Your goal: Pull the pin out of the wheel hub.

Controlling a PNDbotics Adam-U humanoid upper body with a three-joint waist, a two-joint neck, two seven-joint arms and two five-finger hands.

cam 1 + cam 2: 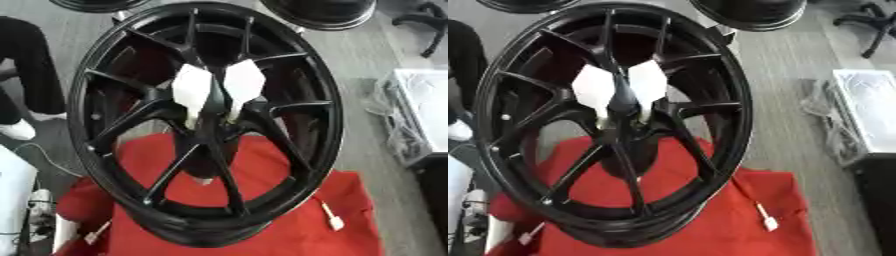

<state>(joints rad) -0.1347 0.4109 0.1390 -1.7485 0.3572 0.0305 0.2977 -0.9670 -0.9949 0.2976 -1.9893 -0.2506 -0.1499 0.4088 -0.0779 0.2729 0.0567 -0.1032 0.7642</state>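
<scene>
Black wheel hub (206, 125) upright on red cloth (306, 200); two white winged pieces (192, 87) at hub centre, possibly the pin heads. No robot hand in view, state not shown. Step judged: pull not begun. Next: reach to hub centre, grasp white piece, draw outward.

I counted one black wheel hub (206, 125) | two white pins (192, 87) | one red cloth (289, 220) | two far rims (319, 12)
</scene>
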